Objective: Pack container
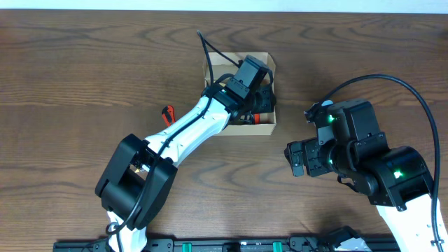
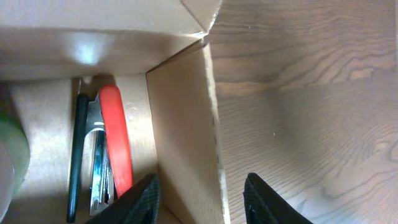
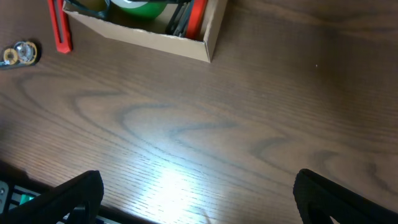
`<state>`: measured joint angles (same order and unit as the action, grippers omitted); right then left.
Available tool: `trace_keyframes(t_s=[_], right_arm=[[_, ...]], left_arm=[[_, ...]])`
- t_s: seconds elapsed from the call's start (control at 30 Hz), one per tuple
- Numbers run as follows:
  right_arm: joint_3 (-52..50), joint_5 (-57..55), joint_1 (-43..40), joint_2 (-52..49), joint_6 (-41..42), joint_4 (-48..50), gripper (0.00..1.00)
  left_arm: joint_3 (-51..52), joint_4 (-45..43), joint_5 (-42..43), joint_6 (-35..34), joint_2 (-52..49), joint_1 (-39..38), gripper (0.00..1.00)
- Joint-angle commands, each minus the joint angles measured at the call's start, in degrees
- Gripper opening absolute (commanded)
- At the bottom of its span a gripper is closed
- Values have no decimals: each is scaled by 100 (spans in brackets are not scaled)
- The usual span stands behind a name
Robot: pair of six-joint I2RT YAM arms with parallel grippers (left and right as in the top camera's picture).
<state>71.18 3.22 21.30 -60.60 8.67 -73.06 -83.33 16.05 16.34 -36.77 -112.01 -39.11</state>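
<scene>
Container: tan cardboard box (image 3: 149, 38) at the far centre of the table, top open, flap lid not yet folded down
Inside: a green tape roll (image 3: 140, 5), red-handled pliers (image 2: 115, 137) and a black pen (image 2: 78, 149), the last two side by side on the box floor
Left gripper (image 2: 202, 199): at the box's side wall beside the pliers, jaws spread, one finger inside and one outside, holding nothing
Left out: a red bar-shaped tool (image 3: 59, 28) and a small metal ring piece (image 3: 18, 53) on the table just left of the box
Right gripper (image 3: 199, 193): near right, well apart from the box, fingers wide apart and empty over bare wood
Progress: apparently well along, with three items packed; the two loose pieces and closing the lid look to be what remains
</scene>
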Motion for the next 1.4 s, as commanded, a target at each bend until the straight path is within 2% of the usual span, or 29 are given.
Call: trace_keyframes(t_s=[0.0, 0.1, 0.27, 0.4, 0.5, 0.63, 0.8, 0.97, 1.23, 1.37], right_arm=[[11, 20, 37, 4, -59, -4, 99], [11, 20, 39, 4, -59, -4, 99], [11, 20, 37, 4, -59, -4, 99], [11, 20, 37, 4, -59, -4, 99], [11, 20, 37, 4, -59, -4, 99], [11, 20, 37, 4, -59, -4, 99], [11, 20, 37, 4, -59, -4, 99], [11, 20, 37, 4, -59, -4, 99], [11, 20, 37, 4, -59, -4, 99], [11, 20, 39, 4, -59, -4, 99]], left_arm=[[-223, 7, -24, 492, 568, 9, 45], [-223, 382, -573, 654, 1099, 9, 45], [-223, 1499, -2417, 678, 2050, 9, 45], [-223, 2461, -3626, 616, 2623, 15, 51], [-223, 3252, -4155, 190, 2828, 81, 53], [-39, 3928, -4288, -570, 2776, 407, 54], [787, 3652, -4179, -905, 2643, 968, 58], [1633, 2750, -3405, -190, 2511, 1425, 68], [2437, 1751, -3077, 634, 2487, 1840, 66], [2588, 1384, -2850, 949, 2306, 1860, 61]])
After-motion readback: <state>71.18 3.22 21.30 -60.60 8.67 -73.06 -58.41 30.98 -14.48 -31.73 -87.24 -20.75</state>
